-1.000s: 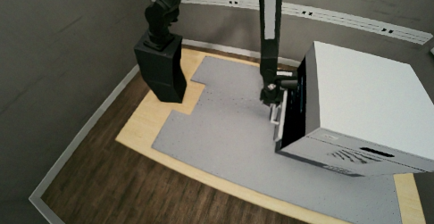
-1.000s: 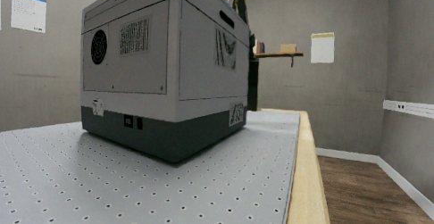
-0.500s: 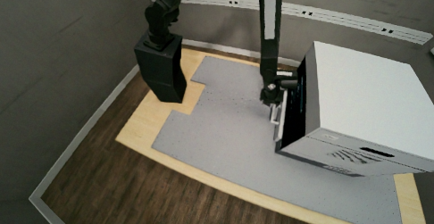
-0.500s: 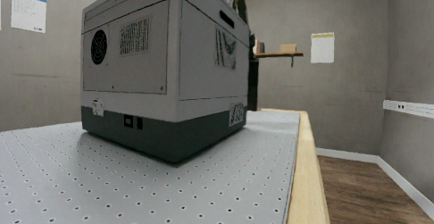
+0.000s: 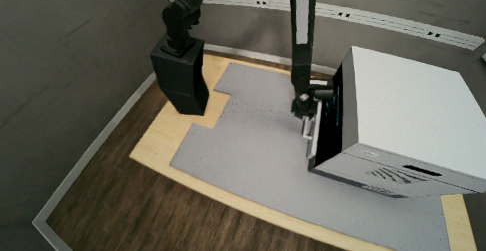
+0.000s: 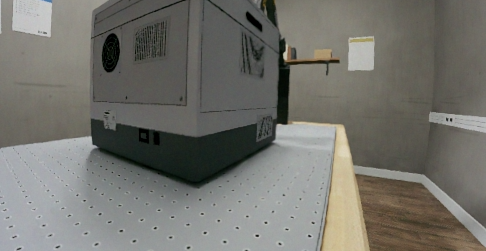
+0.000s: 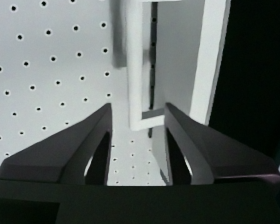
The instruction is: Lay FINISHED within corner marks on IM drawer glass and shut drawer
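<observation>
The gel imager IM (image 5: 415, 107) (image 6: 150, 77) stands upright, a large pale box with a dark front opening. Its drawer front (image 5: 314, 139) (image 7: 209, 62) stands before that dark opening in the top view, and I cannot tell exactly how far out the drawer is. The drawer's white bar handle (image 5: 305, 129) (image 7: 135, 65) faces away from the box. My gripper (image 5: 303, 116) (image 7: 138, 112) is partly open, with its fingertips on either side of the handle's near end in the wrist view, gripping nothing. The cassette FINISHED, the glass and its corner marks are hidden in all views.
The perforated grey board (image 5: 250, 142) (image 6: 240, 202) lies under the imager on a wooden table (image 5: 155, 142). The black arm pedestal (image 5: 180, 82) stands at the table's far left. The arm comes down close beside the imager's front edge, with the wall behind.
</observation>
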Controlling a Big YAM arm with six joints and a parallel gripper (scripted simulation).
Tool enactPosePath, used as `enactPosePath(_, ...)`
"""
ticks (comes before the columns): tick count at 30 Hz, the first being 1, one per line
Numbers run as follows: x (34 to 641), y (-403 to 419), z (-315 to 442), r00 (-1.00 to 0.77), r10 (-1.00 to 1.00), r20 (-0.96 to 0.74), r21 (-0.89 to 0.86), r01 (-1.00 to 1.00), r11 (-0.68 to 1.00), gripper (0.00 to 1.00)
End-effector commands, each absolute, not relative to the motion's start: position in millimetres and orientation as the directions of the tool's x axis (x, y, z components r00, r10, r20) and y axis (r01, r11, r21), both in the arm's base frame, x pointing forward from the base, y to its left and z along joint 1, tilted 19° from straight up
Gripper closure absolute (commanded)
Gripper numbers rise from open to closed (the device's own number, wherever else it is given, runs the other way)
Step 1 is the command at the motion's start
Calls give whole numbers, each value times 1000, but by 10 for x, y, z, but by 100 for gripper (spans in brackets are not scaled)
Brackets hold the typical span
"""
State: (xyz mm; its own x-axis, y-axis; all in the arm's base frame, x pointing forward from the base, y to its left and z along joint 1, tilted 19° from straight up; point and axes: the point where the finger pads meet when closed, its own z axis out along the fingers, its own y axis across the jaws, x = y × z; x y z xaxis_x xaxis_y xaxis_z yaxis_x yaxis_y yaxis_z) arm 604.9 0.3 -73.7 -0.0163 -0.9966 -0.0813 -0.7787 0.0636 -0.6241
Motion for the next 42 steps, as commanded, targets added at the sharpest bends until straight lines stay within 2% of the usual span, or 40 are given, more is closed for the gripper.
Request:
enactPosePath(1, 6000, -64, -606, -59, -992, -109, -622, -775, 115, 0)
enactPosePath(10, 5611, -78, -550, -296, -916, -269, -520, -756, 397, 0)
enactPosePath(14, 5561, -60, -550, -335, -896, -292, -496, -748, 442, 0)
enactPosePath(23, 5139, -80, -550, -563, -731, -386, -346, -646, 680, 0)
enactPosePath(31, 4885, -78, -552, -683, -602, -413, -250, -551, 796, 0)
enactPosePath(42, 4364, -62, -564, -864, -299, -405, -67, -298, 952, 0)
